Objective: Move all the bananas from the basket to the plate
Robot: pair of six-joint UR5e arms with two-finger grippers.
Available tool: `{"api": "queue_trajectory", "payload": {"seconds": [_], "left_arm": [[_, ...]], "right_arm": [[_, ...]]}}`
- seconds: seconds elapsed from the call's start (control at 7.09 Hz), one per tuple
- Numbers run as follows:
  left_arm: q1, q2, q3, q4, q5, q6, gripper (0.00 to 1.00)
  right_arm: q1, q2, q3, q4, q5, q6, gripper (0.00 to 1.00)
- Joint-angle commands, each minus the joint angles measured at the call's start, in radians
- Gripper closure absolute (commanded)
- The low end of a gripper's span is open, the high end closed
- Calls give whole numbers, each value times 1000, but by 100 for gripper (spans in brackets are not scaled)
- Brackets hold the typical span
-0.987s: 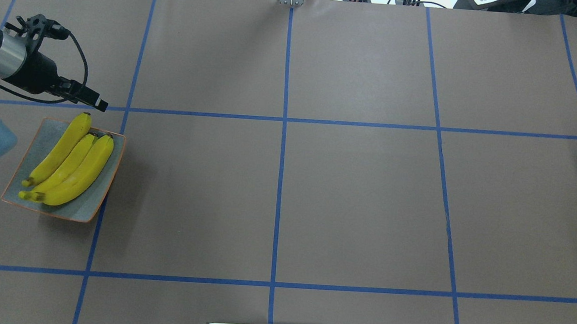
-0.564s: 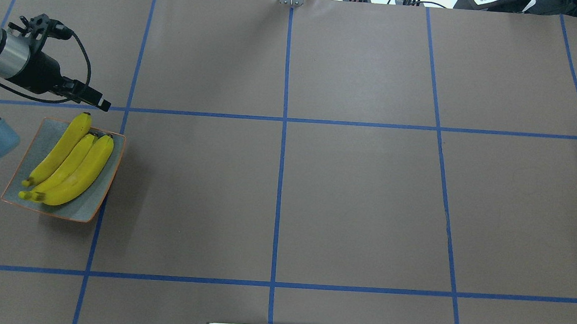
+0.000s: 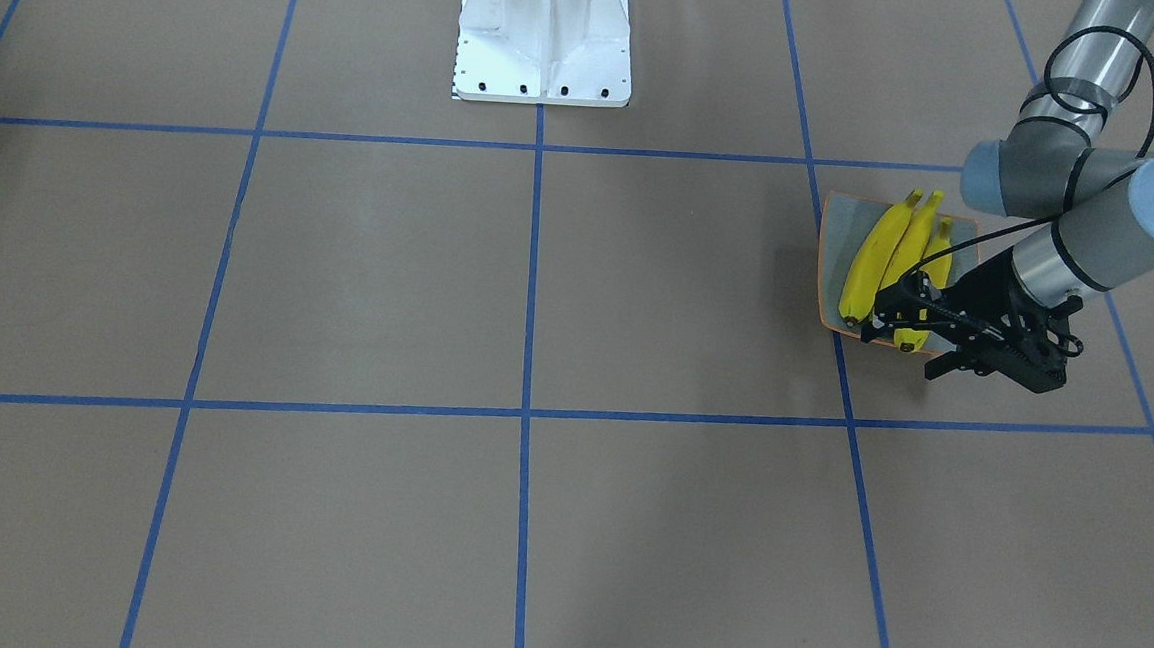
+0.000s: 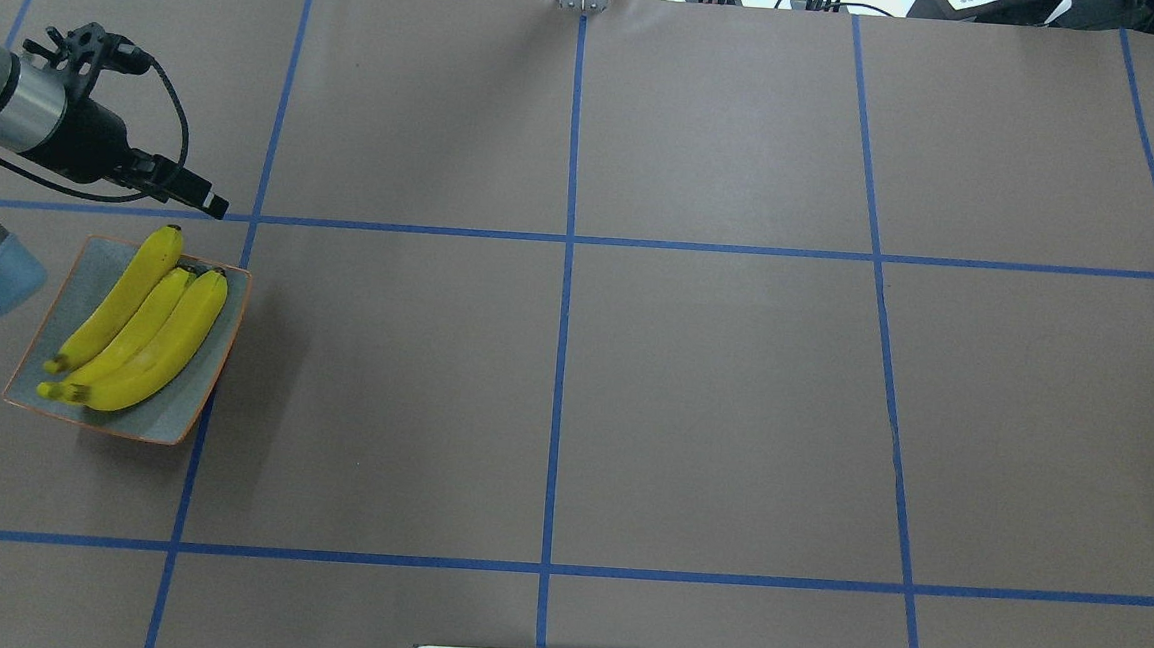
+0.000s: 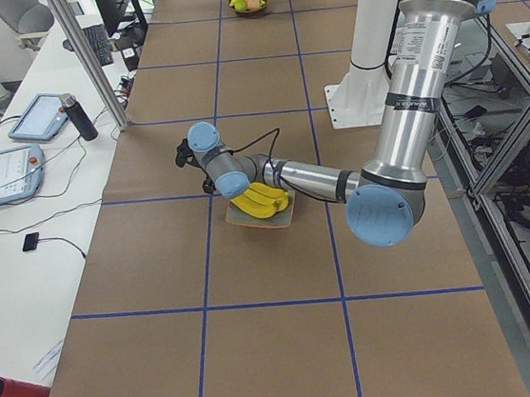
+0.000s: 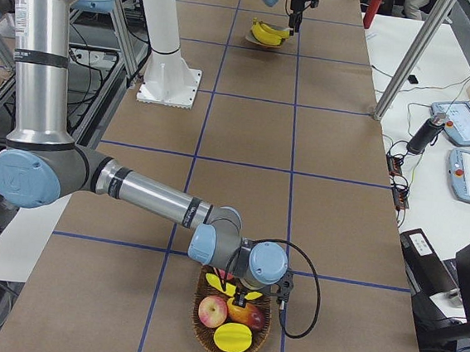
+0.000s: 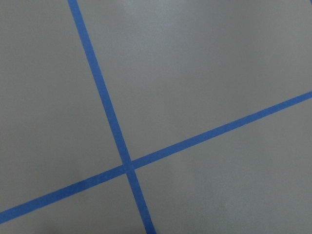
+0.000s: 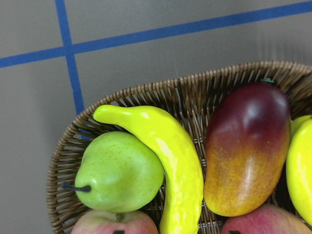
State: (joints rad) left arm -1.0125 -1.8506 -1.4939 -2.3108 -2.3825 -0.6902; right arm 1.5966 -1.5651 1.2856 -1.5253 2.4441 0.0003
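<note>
While the left pincer (image 4: 209, 204) hovers beside the plate (image 4: 186, 408) and the right pincer (image 6: 243, 295) over the basket (image 8: 161, 92), both openings show.

Glossy, smooth banana (image 8: 171, 157) in rough woven wicker basket (image 8: 146, 95).

Left pincer (image 3: 901, 352) spread, tilted downward; right pincer (image 6: 242, 296) points down.
</note>
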Motion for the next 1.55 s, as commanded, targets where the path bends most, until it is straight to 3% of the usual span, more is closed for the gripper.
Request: {"api": "queue_trajectory", "payload": {"seconds": [0.0, 1.41], "left_arm": [[3, -2, 1, 1, 0, 0, 0], [5, -9, 3, 4, 0, 1, 0]], "right_arm": [[0, -1, -34, 1, 0, 6, 30], [-84, 4, -40, 7, 0, 6, 31]]}}
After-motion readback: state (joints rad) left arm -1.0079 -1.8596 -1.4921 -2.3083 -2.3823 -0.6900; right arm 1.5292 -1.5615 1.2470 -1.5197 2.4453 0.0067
